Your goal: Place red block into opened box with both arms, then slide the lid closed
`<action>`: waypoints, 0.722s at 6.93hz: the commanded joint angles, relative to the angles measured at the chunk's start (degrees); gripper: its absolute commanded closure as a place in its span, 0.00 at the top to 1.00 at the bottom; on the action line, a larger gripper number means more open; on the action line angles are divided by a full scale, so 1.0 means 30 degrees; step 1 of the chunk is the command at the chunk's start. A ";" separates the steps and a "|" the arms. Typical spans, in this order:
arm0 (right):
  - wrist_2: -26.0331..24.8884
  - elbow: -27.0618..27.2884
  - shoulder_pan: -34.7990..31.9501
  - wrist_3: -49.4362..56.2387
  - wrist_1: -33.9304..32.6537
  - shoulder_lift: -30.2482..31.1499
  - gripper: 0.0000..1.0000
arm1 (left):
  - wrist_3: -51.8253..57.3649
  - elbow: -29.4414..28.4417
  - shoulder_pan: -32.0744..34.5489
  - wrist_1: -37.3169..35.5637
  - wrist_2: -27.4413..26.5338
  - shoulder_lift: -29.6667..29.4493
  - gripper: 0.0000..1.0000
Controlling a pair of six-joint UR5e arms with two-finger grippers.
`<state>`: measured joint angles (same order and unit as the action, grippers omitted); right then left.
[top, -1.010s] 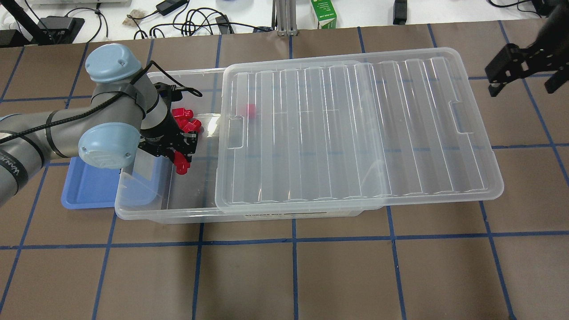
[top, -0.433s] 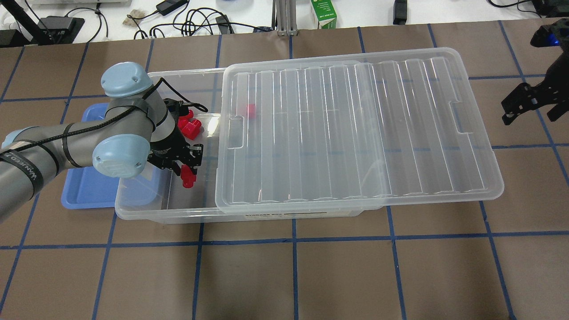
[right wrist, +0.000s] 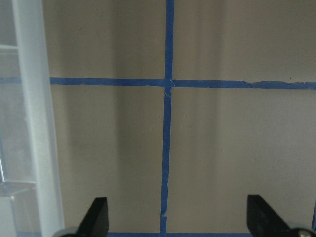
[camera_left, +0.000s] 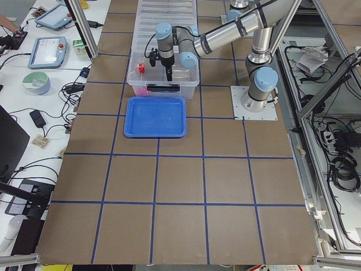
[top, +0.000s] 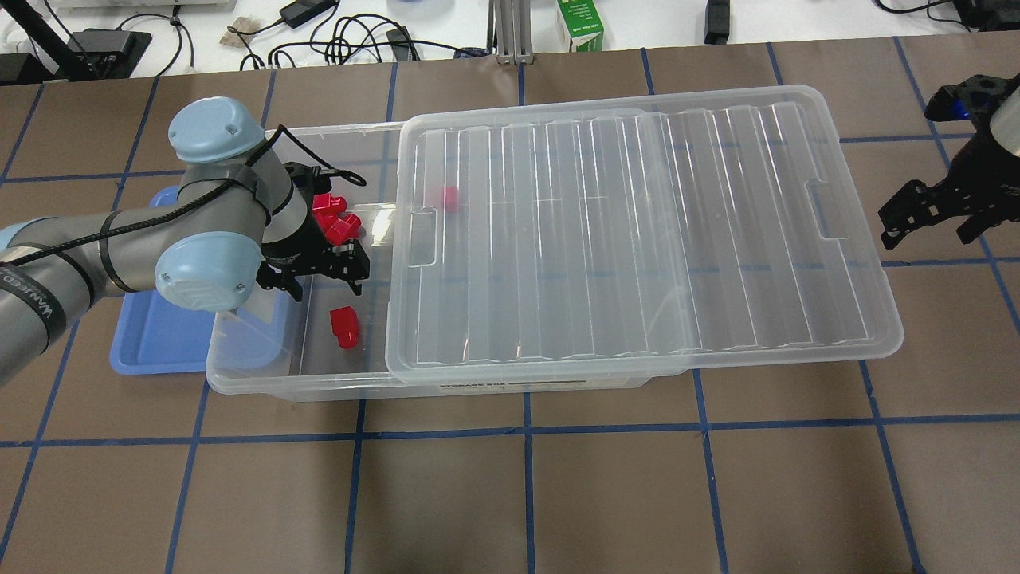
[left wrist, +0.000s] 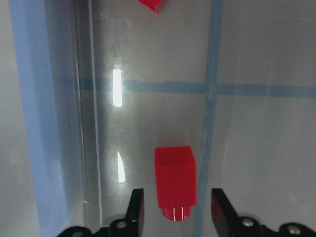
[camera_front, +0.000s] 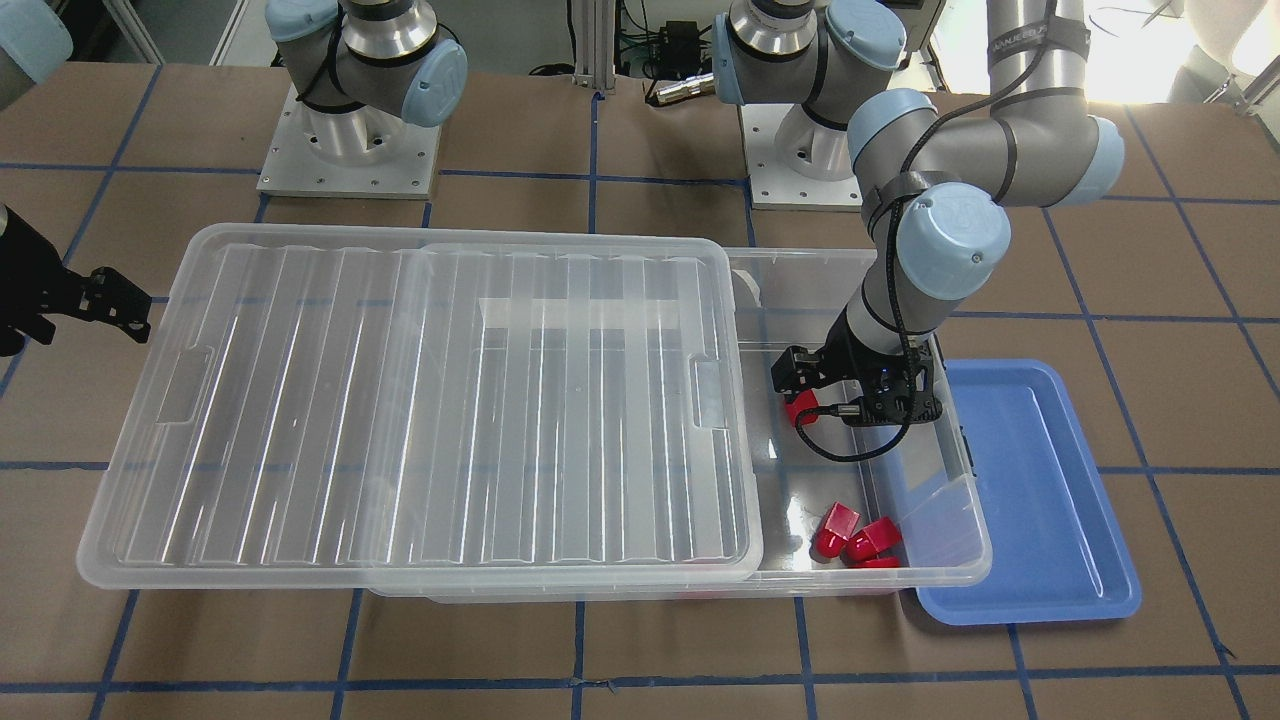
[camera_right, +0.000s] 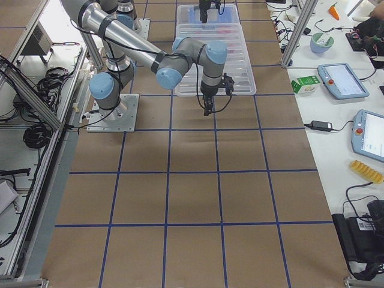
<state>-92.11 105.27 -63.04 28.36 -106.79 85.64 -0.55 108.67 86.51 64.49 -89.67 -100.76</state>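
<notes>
Red block (left wrist: 174, 170) lies free in the box (top: 263, 383) under the parted left pincer (left wrist: 177, 197); lift that clear before the parted right pincer (right wrist: 177, 202) pushes the lid (top: 637, 231) toward 9 o'clock.

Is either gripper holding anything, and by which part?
Nothing held. Left gripper is open over the red block lying free in the box; right gripper open, empty.

The right gripper (right wrist: 180, 217) shows two black fingertips (right wrist: 98, 217) spread wide above the brown table (right wrist: 247, 148) (blue tape lines (right wrist: 169, 148) cross there), with the lid (right wrist: 34, 123) and its translucent rim along the left edge
</notes>
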 commanded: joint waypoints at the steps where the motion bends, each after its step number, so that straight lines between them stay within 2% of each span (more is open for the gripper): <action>1: 0.0291 0.0094 -0.0167 -0.0458 -0.0028 -0.0009 1.00 | -0.0196 -0.3072 0.0196 0.4172 0.0035 0.1207 1.00; 3: 0.0322 0.0153 -0.0692 -0.1538 0.0031 -0.0010 1.00 | -0.0900 -0.6615 0.1802 0.8016 -0.0285 0.2089 1.00; 4: 0.0844 0.0327 -0.1276 -0.2211 0.0002 -0.0010 1.00 | -0.0727 -0.8113 0.1780 0.9600 -0.0258 0.2122 1.00; 5: 0.0995 0.0648 -0.1833 -0.2943 -0.0027 0.0135 1.00 | -0.0609 -0.8679 0.1924 0.9906 -0.0229 0.2296 1.00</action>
<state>-89.99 106.29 -66.52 22.14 -106.78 85.73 -2.72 86.26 91.64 91.07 -90.36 -94.50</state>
